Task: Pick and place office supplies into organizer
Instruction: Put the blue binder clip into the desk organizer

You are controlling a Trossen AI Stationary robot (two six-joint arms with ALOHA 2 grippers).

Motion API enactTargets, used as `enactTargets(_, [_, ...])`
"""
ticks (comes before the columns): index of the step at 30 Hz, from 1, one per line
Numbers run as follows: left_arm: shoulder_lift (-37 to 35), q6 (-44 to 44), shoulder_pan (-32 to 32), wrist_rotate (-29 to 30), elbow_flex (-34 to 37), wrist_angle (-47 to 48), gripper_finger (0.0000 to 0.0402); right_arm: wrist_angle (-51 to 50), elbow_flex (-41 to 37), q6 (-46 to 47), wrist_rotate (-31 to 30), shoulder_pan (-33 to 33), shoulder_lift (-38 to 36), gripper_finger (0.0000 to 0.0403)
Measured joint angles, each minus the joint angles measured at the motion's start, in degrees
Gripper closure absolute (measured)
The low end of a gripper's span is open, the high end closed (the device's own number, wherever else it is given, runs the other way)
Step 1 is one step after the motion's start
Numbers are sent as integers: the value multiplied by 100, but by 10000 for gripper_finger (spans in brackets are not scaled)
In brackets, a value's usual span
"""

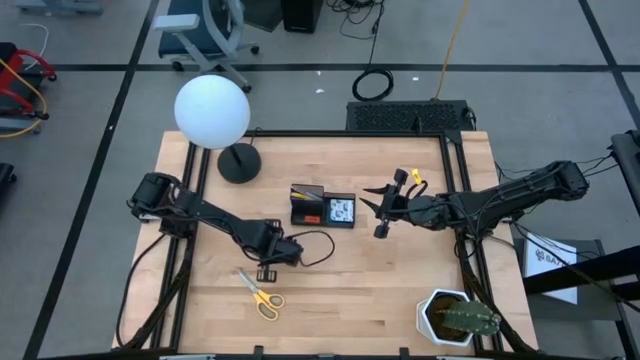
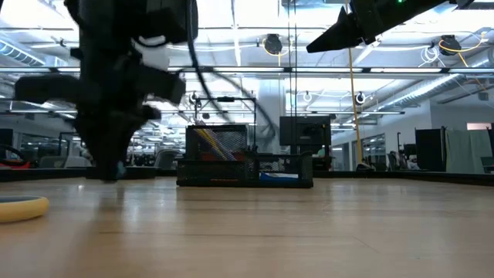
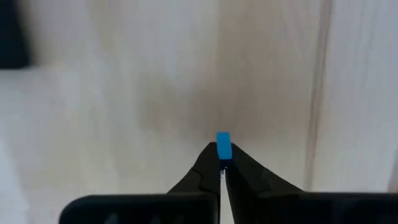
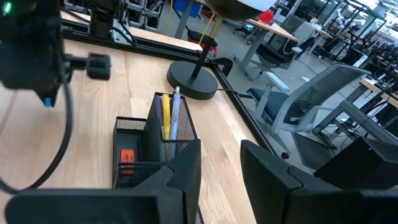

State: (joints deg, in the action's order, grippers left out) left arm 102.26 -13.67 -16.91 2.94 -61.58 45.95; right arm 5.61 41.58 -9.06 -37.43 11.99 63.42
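Note:
My left gripper [image 1: 268,270] points down over the table's near left part, shut on a tiny blue pin [image 3: 223,145]. It also shows in the low view [image 2: 116,168]. The yellow-handled scissors [image 1: 262,296] lie flat on the table just near of it. The black organizer [image 1: 322,207] stands mid-table. Its taller section holds upright yellow, blue and silver pens [image 4: 168,117], and a red piece [image 4: 126,155] lies in a lower section. My right gripper [image 1: 384,212] hangs open in the air to the right of the organizer. My left gripper pinches the tiny blue pin [image 3: 223,149] between its two fingertips, coming from above and pointing down. Only the pin's blue end sticks out past the tips. Whether the pin touches the table, I cannot tell.
A lamp with a white globe [image 1: 212,112] and a round black base [image 1: 238,162] stands at the far left. A black cable [image 1: 318,247] loops over the table by my left gripper. A white potted cactus [image 1: 457,318] sits at the near right corner.

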Motion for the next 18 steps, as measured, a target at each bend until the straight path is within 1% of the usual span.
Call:
enactTargets(3, [-282, 3, 3, 130, -12, 1, 389, 0, 0, 0, 0, 0, 0, 298])
enactTargets(8, [-686, 43, 22, 354, -13, -105, 394, -1, 0, 1, 0, 0, 0, 298])
enactTargets(12, [-939, 125, 68, 515, -22, -556, 390, 0, 0, 2, 0, 0, 0, 298])
enactTargets(18, [-1146, 558, 205, 529, -35, -1467, 392, 0, 0, 85, 0, 0, 0, 298])
